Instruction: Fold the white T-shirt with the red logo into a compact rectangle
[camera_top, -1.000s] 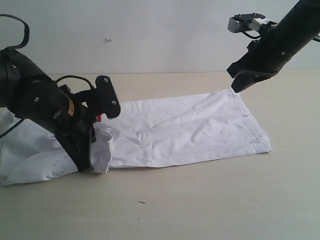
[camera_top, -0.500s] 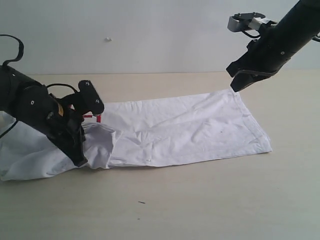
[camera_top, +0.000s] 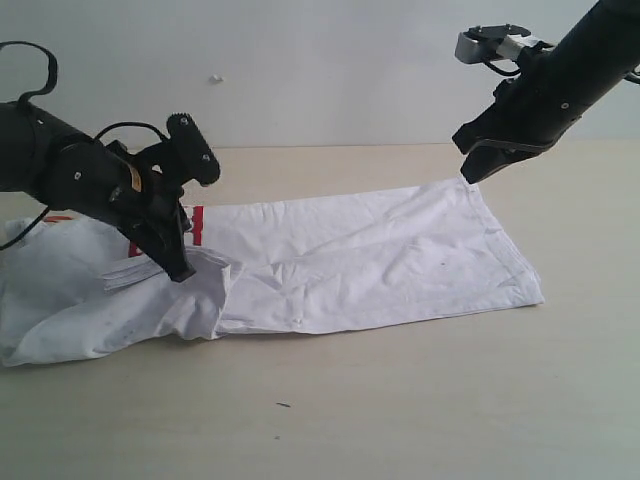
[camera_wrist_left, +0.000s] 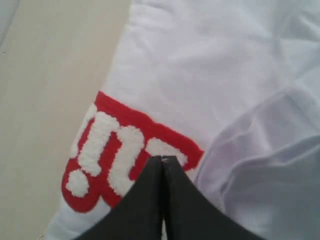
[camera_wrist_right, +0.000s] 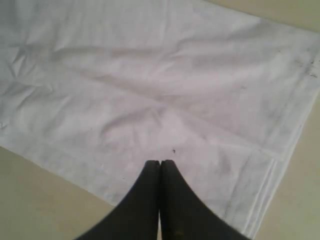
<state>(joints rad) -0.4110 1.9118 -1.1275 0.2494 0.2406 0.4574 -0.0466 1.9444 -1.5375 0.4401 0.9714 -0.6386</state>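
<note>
White T-shirt (camera_top: 380, 260) on tabletop (camera_top: 400, 410), a strip running 9 to 3 o'clock, bunched at 9. Left gripper (camera_top: 182, 272) closed, angled down at the bunch by red logo (camera_wrist_left: 115, 160). Right gripper (camera_top: 472, 175) closed, above the 1 o'clock corner. Logo mostly arm-hidden.

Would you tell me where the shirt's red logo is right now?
In the exterior view the red logo sits on the left part of the white T-shirt, right beside the left claw.

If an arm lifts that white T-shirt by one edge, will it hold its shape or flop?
Probably flop: the T-shirt lies creased and bunched near its red logo. It looks thin, so a push would likely wrinkle it.
</note>
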